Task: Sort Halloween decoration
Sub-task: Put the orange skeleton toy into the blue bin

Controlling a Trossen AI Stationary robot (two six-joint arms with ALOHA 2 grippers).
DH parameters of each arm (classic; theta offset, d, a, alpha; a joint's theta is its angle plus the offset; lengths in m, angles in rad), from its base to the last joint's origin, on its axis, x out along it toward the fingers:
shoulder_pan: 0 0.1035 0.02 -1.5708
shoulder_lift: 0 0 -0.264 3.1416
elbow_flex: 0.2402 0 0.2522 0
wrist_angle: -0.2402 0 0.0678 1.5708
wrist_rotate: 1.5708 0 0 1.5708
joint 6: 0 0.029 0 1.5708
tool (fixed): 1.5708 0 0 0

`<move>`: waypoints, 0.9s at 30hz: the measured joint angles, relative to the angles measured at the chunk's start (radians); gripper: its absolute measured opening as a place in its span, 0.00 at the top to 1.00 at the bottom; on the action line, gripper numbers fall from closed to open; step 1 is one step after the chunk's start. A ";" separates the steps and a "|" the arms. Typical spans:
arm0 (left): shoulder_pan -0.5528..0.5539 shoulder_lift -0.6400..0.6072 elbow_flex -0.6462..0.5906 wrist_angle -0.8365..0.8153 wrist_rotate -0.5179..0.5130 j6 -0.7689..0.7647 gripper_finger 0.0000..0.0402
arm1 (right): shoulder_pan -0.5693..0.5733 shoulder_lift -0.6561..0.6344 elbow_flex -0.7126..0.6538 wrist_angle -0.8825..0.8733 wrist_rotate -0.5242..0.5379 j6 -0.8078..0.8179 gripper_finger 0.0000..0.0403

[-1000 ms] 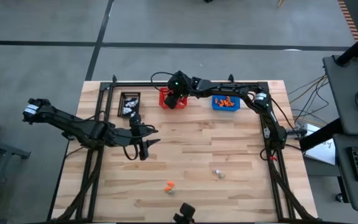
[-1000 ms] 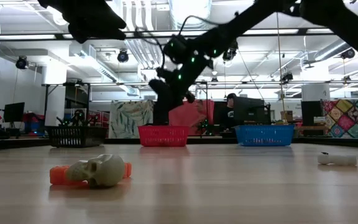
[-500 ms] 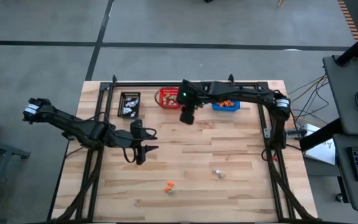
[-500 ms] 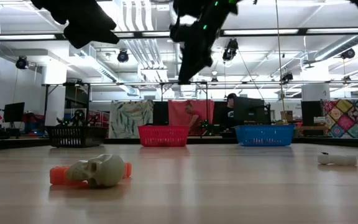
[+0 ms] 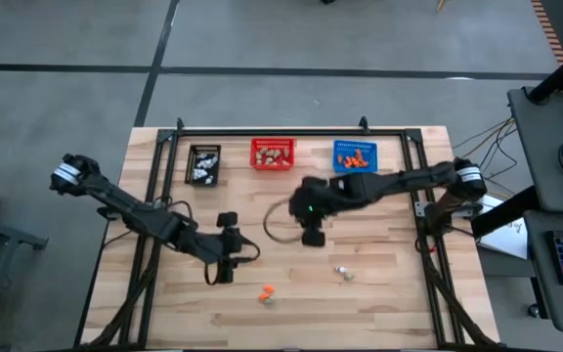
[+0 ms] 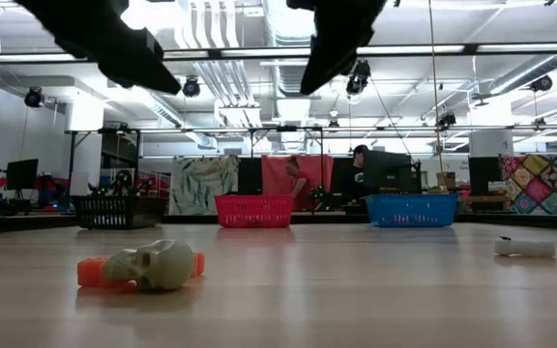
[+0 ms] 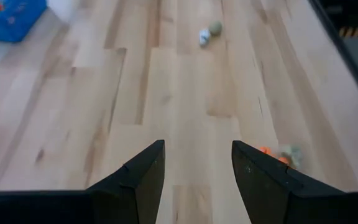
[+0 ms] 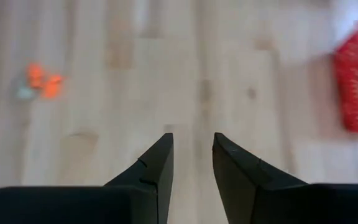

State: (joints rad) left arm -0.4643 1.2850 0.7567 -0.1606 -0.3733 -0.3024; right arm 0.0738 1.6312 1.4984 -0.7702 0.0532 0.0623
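Black basket (image 5: 204,163), red basket (image 5: 273,154) and blue basket (image 5: 355,157) line the wooden table's (image 5: 379,293) far edge.

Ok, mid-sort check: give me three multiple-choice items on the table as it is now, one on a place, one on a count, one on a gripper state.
1. Where is the red basket?
A. between the black basket and the blue basket
B. at the near edge
C. under the left arm

2. How many baskets stand on the table?
A. two
B. three
C. five

3. What is the left gripper holding?
A. an orange trinket
B. a skull
C. nothing

Answers: 1 A, the high view shows the baskets in a row along the far edge, red in the middle. 2 B, black, red and blue. 3 C, its wrist view shows bare wood between open fingers.
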 joint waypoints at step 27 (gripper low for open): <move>-0.012 0.348 0.000 0.339 0.135 0.185 0.58 | 0.295 -0.123 -0.376 0.342 0.027 0.180 0.76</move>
State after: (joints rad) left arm -0.4764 1.6334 0.7567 0.1788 -0.2386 -0.1174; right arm 0.3691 1.5082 1.1227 -0.4281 0.0799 0.2426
